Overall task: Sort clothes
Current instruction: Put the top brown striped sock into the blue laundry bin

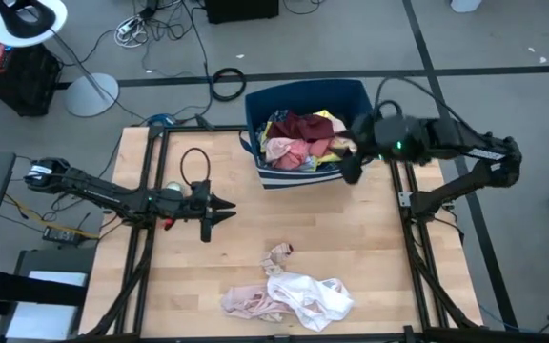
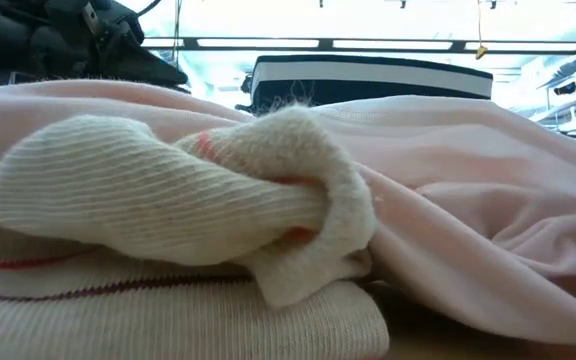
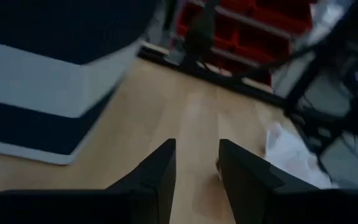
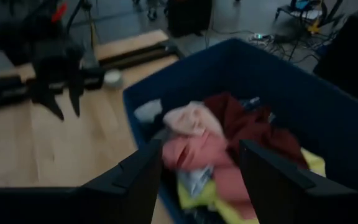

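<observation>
Hovering over the left half of the bench (image 1: 179,276), the left tool (image 1: 227,211) points toward the centre with its fingers (image 3: 160,174) narrowly parted and nothing between them, its arm stretched low and nearly level from the left edge. It appears to be on the move rather than waiting its turn. Near the front edge, a little right of centre, lies a small heap of light clothes (image 1: 289,293), pale pink and white, with a cream ribbed piece (image 2: 168,200) on top — seemingly the pile still to be put away. At the back edge stands the navy bin (image 1: 351,95) with white stripes, holding the garments already put away: maroon, salmon and yellow, jumbled together. The right tool (image 4: 201,165) hangs over the bin's right side, its fingers half open and empty just above the salmon fabric (image 4: 197,152). Its arm is folded back from the right edge and angled downward, a pose suited to picking out the next piece.
</observation>
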Robot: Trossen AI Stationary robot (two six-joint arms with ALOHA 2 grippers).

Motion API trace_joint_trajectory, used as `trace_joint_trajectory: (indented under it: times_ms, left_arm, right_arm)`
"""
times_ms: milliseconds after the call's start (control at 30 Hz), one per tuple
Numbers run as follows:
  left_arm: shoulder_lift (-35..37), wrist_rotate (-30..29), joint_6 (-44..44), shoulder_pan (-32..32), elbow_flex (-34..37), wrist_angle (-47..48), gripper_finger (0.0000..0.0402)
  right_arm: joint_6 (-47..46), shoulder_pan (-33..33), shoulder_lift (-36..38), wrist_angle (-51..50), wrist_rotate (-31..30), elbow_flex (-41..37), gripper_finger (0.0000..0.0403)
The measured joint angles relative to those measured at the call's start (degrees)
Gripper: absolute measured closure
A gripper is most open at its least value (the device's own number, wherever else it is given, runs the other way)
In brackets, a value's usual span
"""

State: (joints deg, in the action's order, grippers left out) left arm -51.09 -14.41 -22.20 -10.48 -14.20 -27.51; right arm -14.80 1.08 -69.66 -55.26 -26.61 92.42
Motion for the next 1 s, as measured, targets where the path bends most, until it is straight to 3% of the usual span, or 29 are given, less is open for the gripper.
trace_joint_trajectory:
  times_ms: [233, 467, 800, 1000]
  left_arm:
    - [-13.0, 4.5, 2.6, -1.8, -7.9, 0.3, 0.0273]
    - [-25.5, 8.3, -0.3, -2.9, -16.3, 0.9, 0.0273]
    - [-41.1, 12.4, -5.3, -3.8, -35.9, 17.2, 0.0273]
    - [-48.8, 12.6, -8.6, -3.8, -44.8, 28.6, 0.0273]
  right_arm:
    - [-8.3, 11.8, -0.5, -9.9, -9.9, -0.1, 0.0193]
    - [-21.4, 23.6, 2.0, -12.1, -17.9, -7.8, 0.0193]
    - [-41.9, 36.2, 3.3, -11.8, -26.1, -21.1, 0.0194]
    - [-48.6, 40.6, 3.3, -8.0, -27.7, -26.5, 0.0194]
